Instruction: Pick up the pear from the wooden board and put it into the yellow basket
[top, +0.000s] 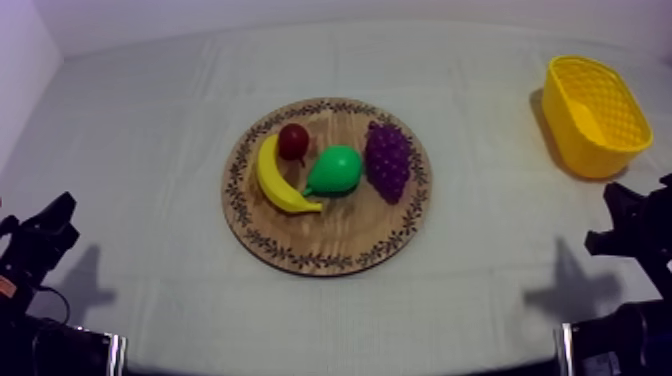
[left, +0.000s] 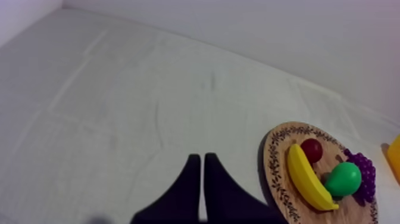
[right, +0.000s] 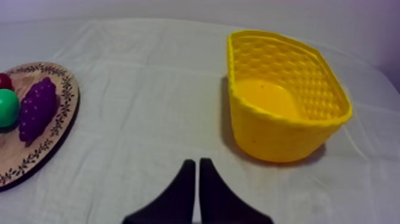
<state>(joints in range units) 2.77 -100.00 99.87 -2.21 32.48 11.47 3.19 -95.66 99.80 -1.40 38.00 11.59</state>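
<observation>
The green pear (top: 335, 170) lies in the middle of the round wooden board (top: 340, 238), between a banana (top: 278, 180) and a bunch of grapes (top: 388, 160). A small red fruit (top: 293, 141) sits behind the banana. The yellow basket (top: 596, 115) stands empty at the far right. My left gripper (top: 60, 210) is held up at the left, well away from the board; in the left wrist view its fingers (left: 191, 179) lie together, pointing past the board's rim (left: 275, 173). My right gripper (top: 618, 202) is held up at the right, shut (right: 196, 162) in front of the basket (right: 286, 95).
The grey-white cloth (top: 150, 120) lies open on all sides of the board. A white wall rises close behind the table's far edge and along its left side. The basket sits near the table's right edge.
</observation>
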